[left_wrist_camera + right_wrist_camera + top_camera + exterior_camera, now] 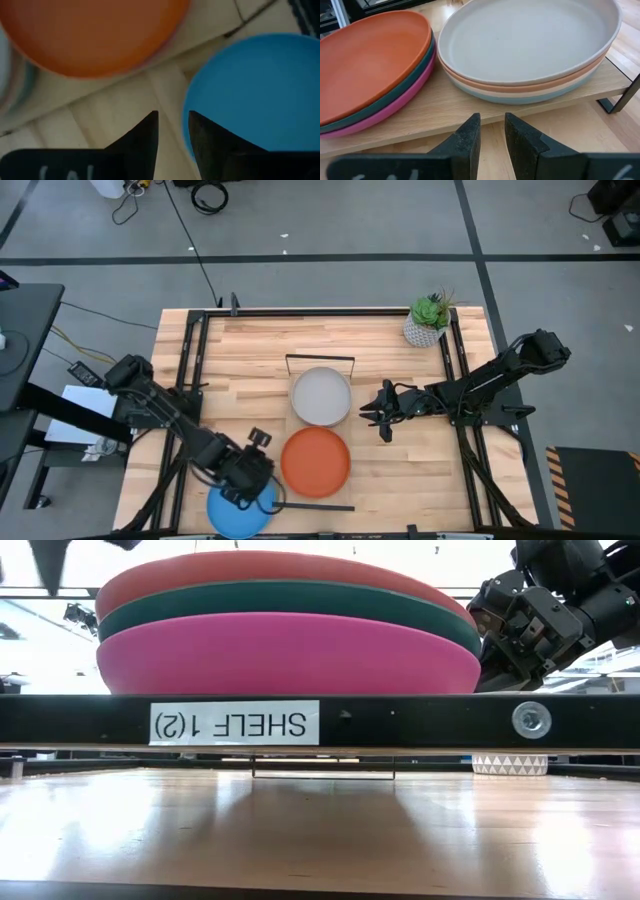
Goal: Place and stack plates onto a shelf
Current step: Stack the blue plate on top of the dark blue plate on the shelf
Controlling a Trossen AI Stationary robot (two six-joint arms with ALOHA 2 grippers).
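A bright blue plate [232,515] sits near the table's near edge, left of the shelf. My left gripper [250,475] is over its far-right rim and part open. The shelf [470,107] carries two stacks. One is orange [316,462] over dark teal [415,82] over magenta [290,655]. The other is grey [321,396] over tan, cream and light blue [520,97]. My right gripper [378,412] hovers right of the shelf, level with the gap between the stacks, fingers part open and touching nothing. My left gripper [173,130] has the bright blue plate's rim [186,125] below its two fingers, coming from above and slanting toward the near edge. The rest of the plate spreads out beyond one finger [210,140]. The plate is lying on the table.
A small potted plant [430,320] stands at the far right of the table. Black wire frames [320,358] close the shelf's ends. Black rails run along the table's left and right sides. Bare wood lies between the shelf and my right arm.
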